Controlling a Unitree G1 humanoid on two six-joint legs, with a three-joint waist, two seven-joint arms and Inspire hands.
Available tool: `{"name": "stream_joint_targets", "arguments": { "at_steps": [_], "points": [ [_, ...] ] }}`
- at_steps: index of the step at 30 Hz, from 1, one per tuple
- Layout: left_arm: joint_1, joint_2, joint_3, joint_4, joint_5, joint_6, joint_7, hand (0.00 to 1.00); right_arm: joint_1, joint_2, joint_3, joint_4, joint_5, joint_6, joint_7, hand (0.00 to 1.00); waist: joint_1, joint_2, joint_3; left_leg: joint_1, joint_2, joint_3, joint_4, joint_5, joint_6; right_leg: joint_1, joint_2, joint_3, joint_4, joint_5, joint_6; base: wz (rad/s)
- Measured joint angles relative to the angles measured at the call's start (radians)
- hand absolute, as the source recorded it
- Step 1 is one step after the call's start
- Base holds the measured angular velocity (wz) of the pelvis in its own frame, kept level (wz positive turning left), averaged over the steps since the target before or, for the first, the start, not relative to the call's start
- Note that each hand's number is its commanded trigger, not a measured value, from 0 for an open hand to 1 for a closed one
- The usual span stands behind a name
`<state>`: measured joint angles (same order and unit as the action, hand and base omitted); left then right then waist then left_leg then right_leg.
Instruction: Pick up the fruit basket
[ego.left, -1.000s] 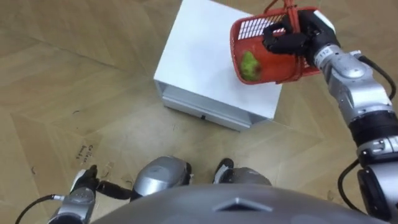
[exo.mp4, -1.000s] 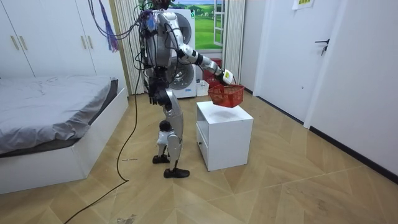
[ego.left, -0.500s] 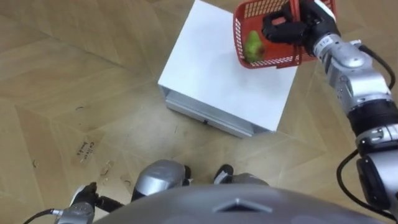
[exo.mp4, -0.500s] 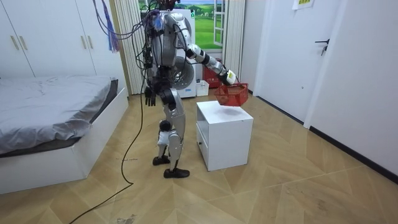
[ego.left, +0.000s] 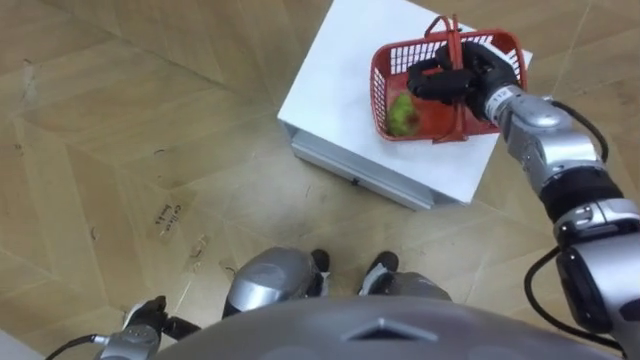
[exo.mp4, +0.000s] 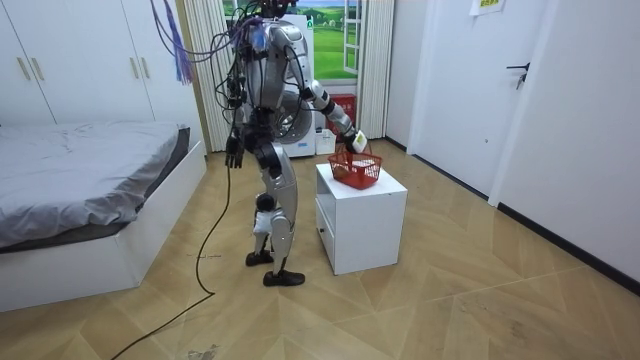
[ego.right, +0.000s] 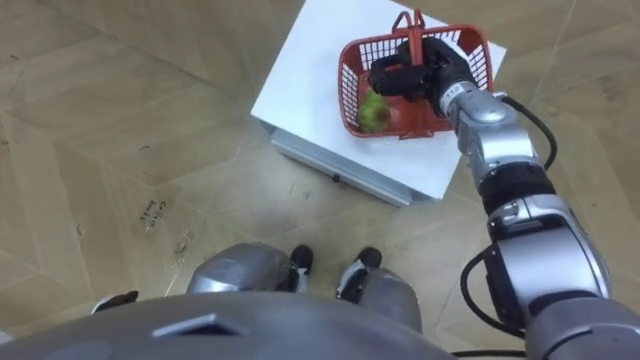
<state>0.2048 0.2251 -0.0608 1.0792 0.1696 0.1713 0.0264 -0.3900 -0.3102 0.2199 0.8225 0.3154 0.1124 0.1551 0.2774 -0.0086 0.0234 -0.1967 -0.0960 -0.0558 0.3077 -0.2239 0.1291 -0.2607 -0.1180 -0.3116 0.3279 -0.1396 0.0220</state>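
Right robot hand (ego.left: 455, 78) grips the handle (ego.left: 450, 35) of the red basket (ego.left: 383, 85), which sits directly beneath it, on or just above the white worktop (ego.left: 335, 90), green fruit (ego.left: 403, 115) inside

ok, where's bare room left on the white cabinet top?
Bare: the cabinet top left of the basket, plus a thin strip along the front edge. Crowded: the right rear, where the right hand grips the basket handle.
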Motion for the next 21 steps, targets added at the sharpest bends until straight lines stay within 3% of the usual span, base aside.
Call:
{"name": "stream_joint_targets", "arguments": {
  "at_steps": [1,2,10,21],
  "points": [
    [0.000,-0.004,0.000,0.001,0.000,0.000,0.000,0.00,0.000,0.002,0.000,0.008,0.000,0.000,0.000,0.36,0.000,0.000,0.0001,0.000,-0.001,0.000,0.001,0.000,0.000,0.000,-0.001,0.000,0.000,0.000,0.000,0.00],
    [0.000,-0.006,0.000,0.001,0.000,0.000,0.000,0.00,0.000,0.004,0.000,0.015,0.000,0.000,0.000,0.00,0.000,0.000,0.0001,0.000,-0.001,0.000,0.001,0.000,0.000,0.000,-0.001,0.000,0.001,0.000,0.000,0.00],
    [0.000,-0.008,0.000,0.005,0.000,0.000,-0.009,0.00,0.001,0.031,-0.001,0.072,0.053,-0.001,0.008,0.00,0.000,-0.007,0.0017,-0.001,-0.001,0.001,0.000,0.000,0.000,0.001,-0.004,-0.015,0.005,0.000,0.000,0.02],
    [0.004,-0.009,0.001,0.012,0.000,0.000,-0.020,0.00,0.004,0.032,-0.004,0.099,0.078,-0.001,0.023,0.00,-0.001,-0.008,0.0015,0.000,0.000,0.002,0.000,0.000,0.000,0.005,-0.005,-0.018,0.000,0.000,0.000,0.01]
  ]
}}
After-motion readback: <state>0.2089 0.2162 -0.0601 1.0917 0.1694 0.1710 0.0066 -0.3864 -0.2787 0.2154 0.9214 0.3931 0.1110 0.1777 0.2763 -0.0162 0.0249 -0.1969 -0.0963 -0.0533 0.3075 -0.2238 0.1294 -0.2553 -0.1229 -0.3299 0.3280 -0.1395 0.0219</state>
